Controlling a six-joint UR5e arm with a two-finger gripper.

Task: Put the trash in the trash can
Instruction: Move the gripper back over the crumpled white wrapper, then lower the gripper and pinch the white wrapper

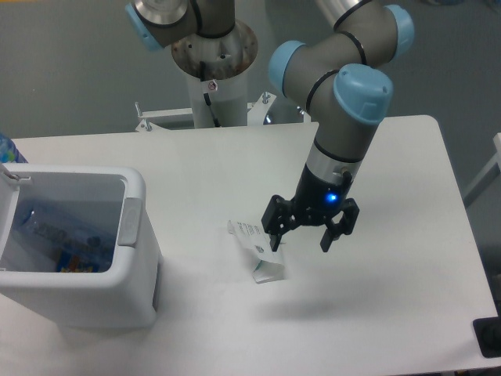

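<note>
Here we see the gripper [300, 238] spread wide and holding nothing, hanging just right of the flattened white carton [257, 252], one fingertip [274, 243] over its right edge. The carton lies bent on the white table [391, 298], faint print on top. Well to its left stands the white trash can [129, 235], grey handle on its side; inside it a crushed clear bottle [59, 243] with a colourful label.

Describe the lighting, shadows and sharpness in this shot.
Fixed camera: even, soft overhead light; the end effector throws a faint blurred shadow onto the white table below it; the carton is slightly soft, its print unreadable; the bin interior looks dim and bluish.
</note>
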